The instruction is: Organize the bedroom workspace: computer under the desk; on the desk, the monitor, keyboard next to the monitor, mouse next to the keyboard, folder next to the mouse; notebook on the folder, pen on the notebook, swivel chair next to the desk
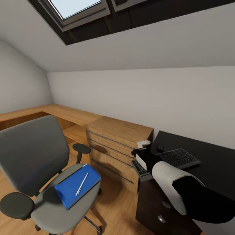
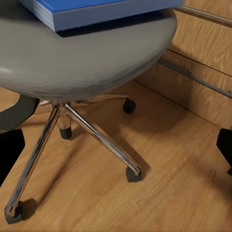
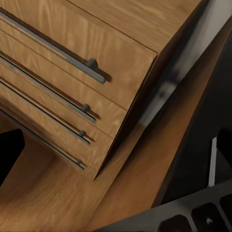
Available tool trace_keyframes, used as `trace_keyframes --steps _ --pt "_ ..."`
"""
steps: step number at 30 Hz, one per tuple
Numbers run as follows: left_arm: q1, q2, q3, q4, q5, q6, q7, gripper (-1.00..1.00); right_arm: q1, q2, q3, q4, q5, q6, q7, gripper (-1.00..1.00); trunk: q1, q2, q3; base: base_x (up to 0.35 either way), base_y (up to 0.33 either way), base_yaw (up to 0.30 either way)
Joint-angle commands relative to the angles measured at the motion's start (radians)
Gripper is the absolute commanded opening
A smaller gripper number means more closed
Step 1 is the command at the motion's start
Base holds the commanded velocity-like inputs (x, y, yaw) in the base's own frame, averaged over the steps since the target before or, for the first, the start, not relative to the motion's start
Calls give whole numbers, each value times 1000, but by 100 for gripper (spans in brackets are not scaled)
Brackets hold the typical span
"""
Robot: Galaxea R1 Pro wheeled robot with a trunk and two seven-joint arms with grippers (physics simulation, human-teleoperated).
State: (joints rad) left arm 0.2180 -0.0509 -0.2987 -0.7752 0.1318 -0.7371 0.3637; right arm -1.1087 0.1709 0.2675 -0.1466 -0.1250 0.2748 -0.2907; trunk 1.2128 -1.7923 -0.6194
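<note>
Between the swivel chair (image 1: pixel 42 182) and the desk (image 1: pixel 209 163) stands a light-wood chest of drawers (image 1: pixel 114 147). We see the folder (image 1: pixel 77 185) on the seat, the pen (image 1: pixel 81 183) on it. Our right gripper (image 1: pixel 143 163) is open and empty; the keyboard (image 1: pixel 179 158) on the desk sticks out over its edge. The left wrist view adds the chrome base (image 2: pixel 72 140); the left gripper's state cannot be told.

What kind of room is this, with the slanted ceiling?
It looks like an attic room used as a home office. A skylight sits in the sloped ceiling, a grey swivel chair stands on the wood floor, and a black desk holds a keyboard.
</note>
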Motion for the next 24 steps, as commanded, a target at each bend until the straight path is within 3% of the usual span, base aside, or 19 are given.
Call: trace_keyframes --steps 1,10,24 --pt "0 1 -4 -1 8 -2 3 100 0 0 9 -2 -10 6 -5 100 4 -8 -4 0 0 0" --pt "0 4 -1 -1 9 0 3 100 0 -1 9 -1 -10 8 -5 100 38 -71 -32 0 0 0" --pt "0 4 4 -1 9 -2 7 100 0 0 10 -3 -11 64 -37 100 38 -71 -32 0 0 0"
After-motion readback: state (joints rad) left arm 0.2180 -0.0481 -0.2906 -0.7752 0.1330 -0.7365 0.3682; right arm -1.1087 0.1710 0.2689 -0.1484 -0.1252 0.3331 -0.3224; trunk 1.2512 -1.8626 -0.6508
